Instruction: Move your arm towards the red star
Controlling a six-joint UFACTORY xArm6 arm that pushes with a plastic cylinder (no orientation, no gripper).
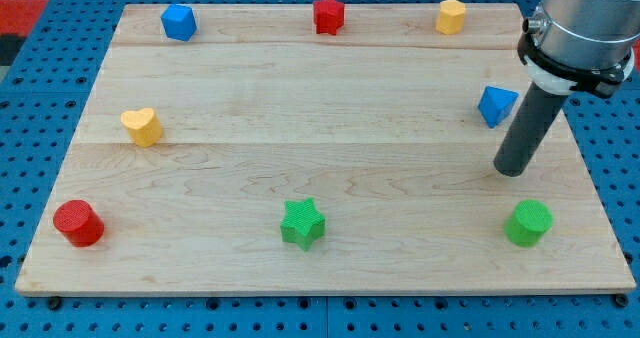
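Note:
The red star [328, 15] sits at the view's top, near the middle of the wooden board's far edge. My tip [511, 170] rests on the board at the view's right, far to the right of and below the red star. It is just below and to the right of a blue triangular block [496, 105] and above a green cylinder [528, 223].
A blue block [178, 22] is at the top left and a yellow block [451, 16] at the top right. A yellow heart [142, 126] is at the left, a red cylinder [78, 223] at the bottom left, a green star [303, 224] at the bottom middle. The wooden board [300, 98] lies on a blue pegboard.

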